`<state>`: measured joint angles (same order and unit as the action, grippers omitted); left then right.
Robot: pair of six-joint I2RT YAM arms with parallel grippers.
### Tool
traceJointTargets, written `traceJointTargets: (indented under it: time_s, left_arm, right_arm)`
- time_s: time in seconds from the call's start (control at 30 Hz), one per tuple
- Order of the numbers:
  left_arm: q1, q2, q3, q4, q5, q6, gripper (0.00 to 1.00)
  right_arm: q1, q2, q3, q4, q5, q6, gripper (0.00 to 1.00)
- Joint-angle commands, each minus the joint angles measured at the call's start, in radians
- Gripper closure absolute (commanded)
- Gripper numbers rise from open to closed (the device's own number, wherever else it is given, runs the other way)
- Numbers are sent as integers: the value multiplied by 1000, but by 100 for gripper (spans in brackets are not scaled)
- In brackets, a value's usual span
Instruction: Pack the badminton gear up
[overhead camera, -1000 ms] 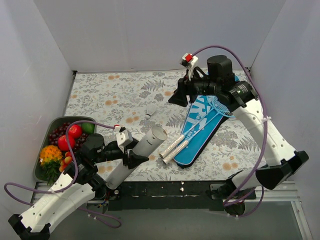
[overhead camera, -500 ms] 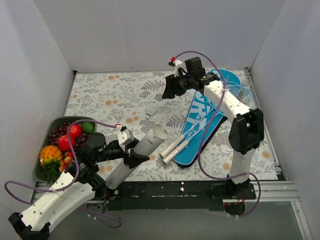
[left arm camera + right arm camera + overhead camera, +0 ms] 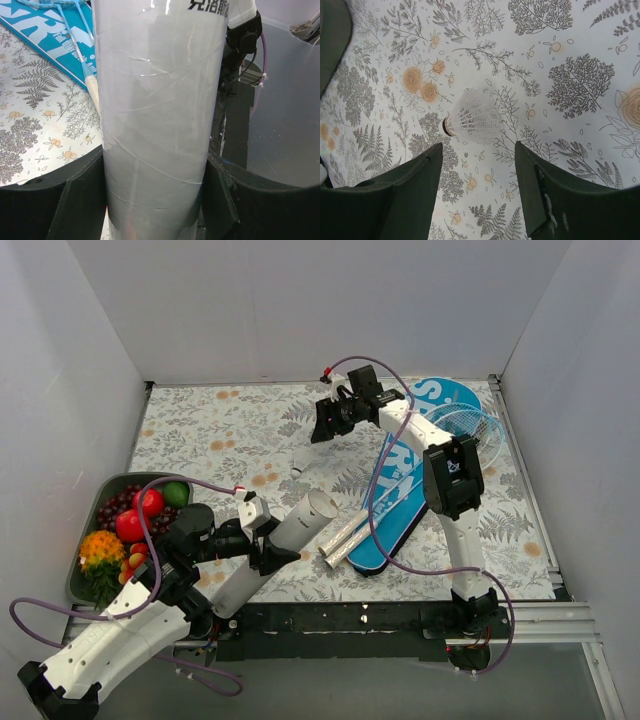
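Right fingers (image 3: 410, 190) have swung left off the blue cover (image 3: 405, 495) and hang spread over the shuttlecock (image 3: 472, 119) lying on the table (image 3: 220, 430); left fingers (image 3: 65, 200) pinch the white tube (image 3: 157, 125), rackets (image 3: 352, 530) on the cover, fruit (image 3: 130, 525) in the tray (image 3: 125, 478).

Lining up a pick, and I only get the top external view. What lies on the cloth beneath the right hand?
Observer: On the right wrist view, a white shuttlecock lies on its side just beyond the right hand, untouched, jaws open.
Operator: Which way is its cork end?
Observer: Toward that view's left; the feathers flare right.
Operator: Does the left hand really clamp the white cardboard tube?
Observer: Yes; on the left wrist view both fingers press against its sides.
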<state>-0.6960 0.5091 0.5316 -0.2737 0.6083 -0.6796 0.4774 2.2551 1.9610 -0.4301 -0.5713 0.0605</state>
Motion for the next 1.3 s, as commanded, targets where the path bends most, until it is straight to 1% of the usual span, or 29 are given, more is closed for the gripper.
traceJointTargets:
  time_s: [0.0,0.23,0.47,0.6,0.63,0.67,0.7,0.77,0.8,0.87,0.9,1.07,1.27]
  left_arm:
    - [-3,-1,2,16,8,-8,41]
    - [-3,-3,1,16,10,-11,41]
    - [-3,-18,-1,18,10,-11,41]
    - [-3,-29,-4,18,8,-14,41]
    - [-3,-32,-5,18,8,-15,41]
    - [-3,-34,-5,18,8,-15,41]
    - [-3,-35,-5,19,10,-15,41]
    - [-3,-37,-5,18,10,-15,41]
    - [-3,-35,-5,18,13,-17,40]
    - [-3,-40,-7,18,15,-17,40]
    - [-3,-41,-8,18,15,-17,40]
    - [-3,-58,-10,18,13,-21,40]
    - [-3,-61,-7,13,13,-23,40]
  right_arm:
    - [1,38,52,73,-84,15,33]
    - [10,118,64,99,-188,19,33]
    - [33,192,116,68,-262,4,33]
    - [52,208,111,54,-292,-8,35]
    - [59,208,107,51,-292,-13,37]
    - [63,207,96,50,-295,-16,41]
    - [63,201,90,48,-302,-17,49]
    - [66,192,78,44,-305,-17,62]
    - [66,179,61,37,-305,-21,76]
    - [66,158,36,36,-292,-25,96]
    - [66,129,4,39,-289,-28,99]
    - [64,-1,-143,82,-268,-25,99]
    - [67,-261,-384,142,-204,-1,99]
